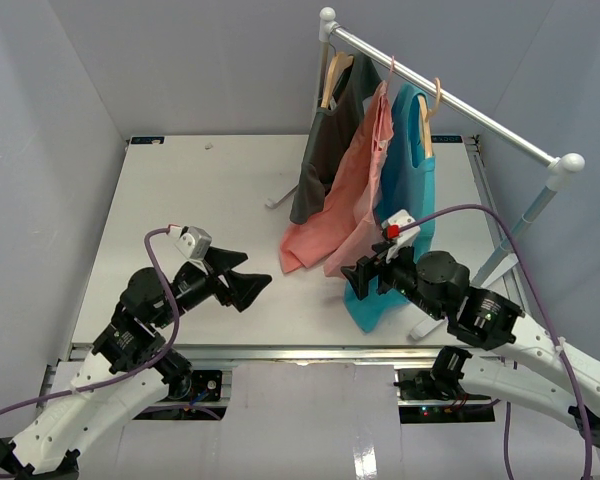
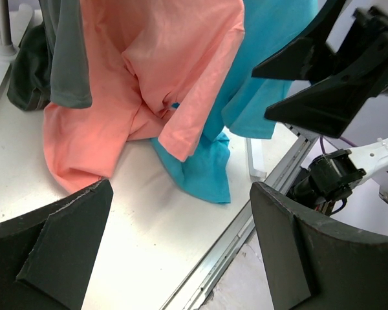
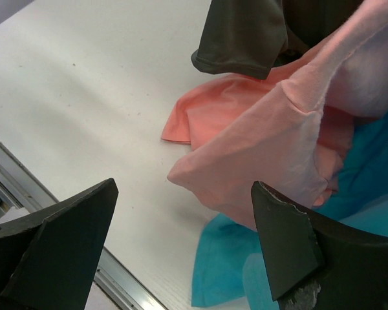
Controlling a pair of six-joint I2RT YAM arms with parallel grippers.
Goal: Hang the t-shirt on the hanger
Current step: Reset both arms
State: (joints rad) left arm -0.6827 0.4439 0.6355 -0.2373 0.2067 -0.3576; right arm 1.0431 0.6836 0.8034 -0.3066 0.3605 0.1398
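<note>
T-shirt (image 1: 352, 200) w/ hem on table (image 1: 180, 220)

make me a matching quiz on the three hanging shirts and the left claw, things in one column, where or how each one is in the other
Things:
1. grey shirt
2. pink t-shirt
3. teal shirt
4. left claw

Places or states:
A. open over the table, holding nothing
B. middle of the rail, between the other two
C. far end of the rail
D. closest of the three to the near end of the rail

Pairs: 1-C, 2-B, 3-D, 4-A
</note>
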